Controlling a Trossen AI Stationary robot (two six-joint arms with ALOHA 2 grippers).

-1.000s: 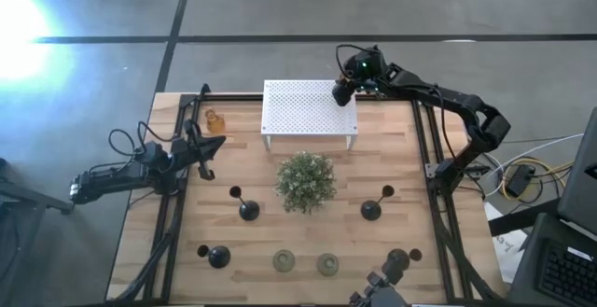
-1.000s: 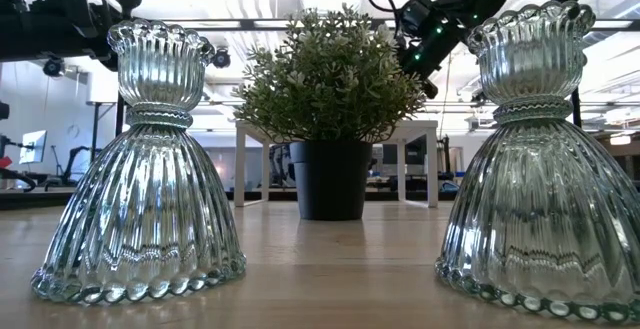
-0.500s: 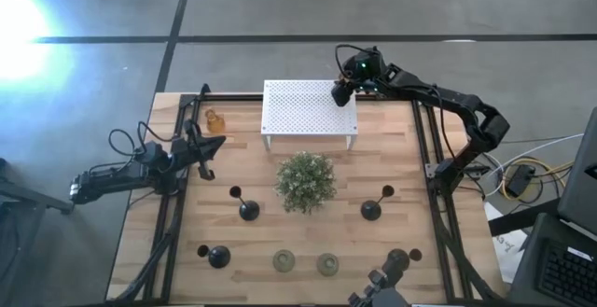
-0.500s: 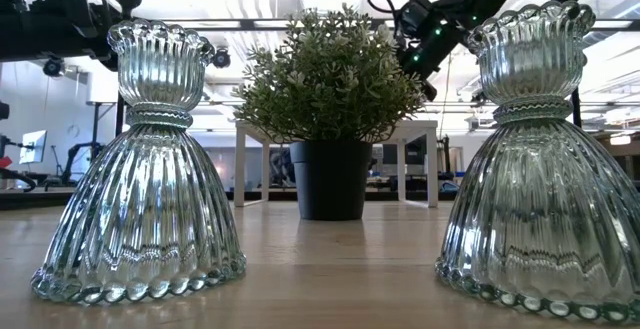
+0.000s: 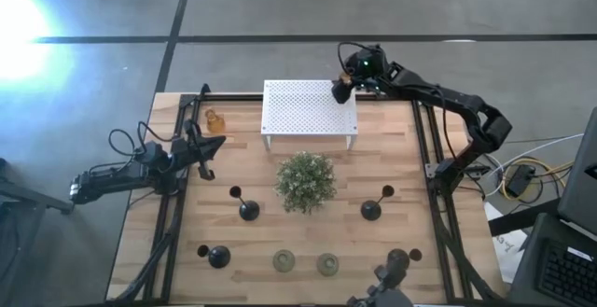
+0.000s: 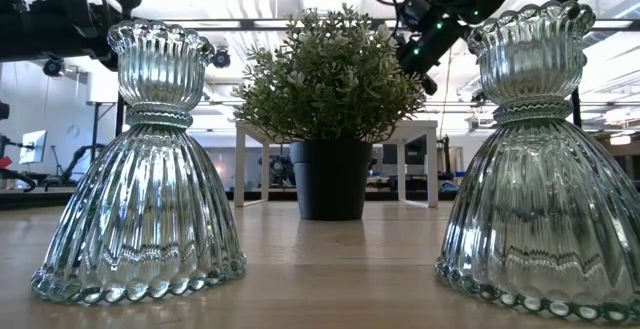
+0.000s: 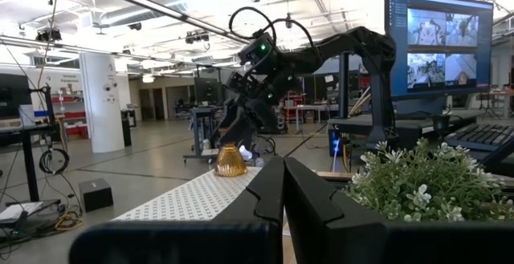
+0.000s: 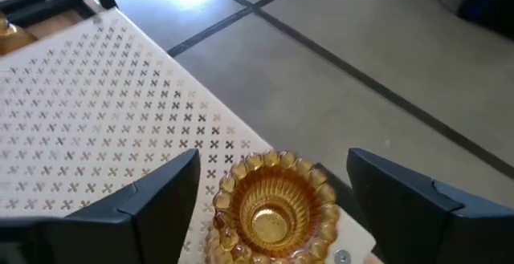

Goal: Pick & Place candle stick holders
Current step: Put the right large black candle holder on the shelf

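An amber glass candle stick holder (image 8: 277, 208) stands upright on its base at the far right corner of the white perforated stand (image 5: 303, 111). My right gripper (image 8: 273, 160) is open above it, one finger on either side of the rim and clear of the glass. The left wrist view shows the same amber holder (image 7: 230, 161). A second amber holder (image 5: 215, 120) stands on the table at the far left. My left gripper (image 5: 207, 148) waits shut at the table's left edge. Two pale greenish holders (image 5: 284, 262) (image 5: 327, 264) stand near the front edge. Black holders (image 5: 247, 209) (image 5: 371, 209) flank the plant.
A bushy green plant (image 5: 305, 181) in a black pot stands mid-table, in front of the stand. Two more black holders (image 5: 217, 256) (image 5: 399, 258) sit at the front corners. Black frame rails (image 5: 424, 148) run along the left and right sides. Bare wood lies between stand and plant.
My right gripper has opened over the stand's far right corner and let go of the amber holder, which now stands there still beneath the gripper. The arm itself has begun to rise.
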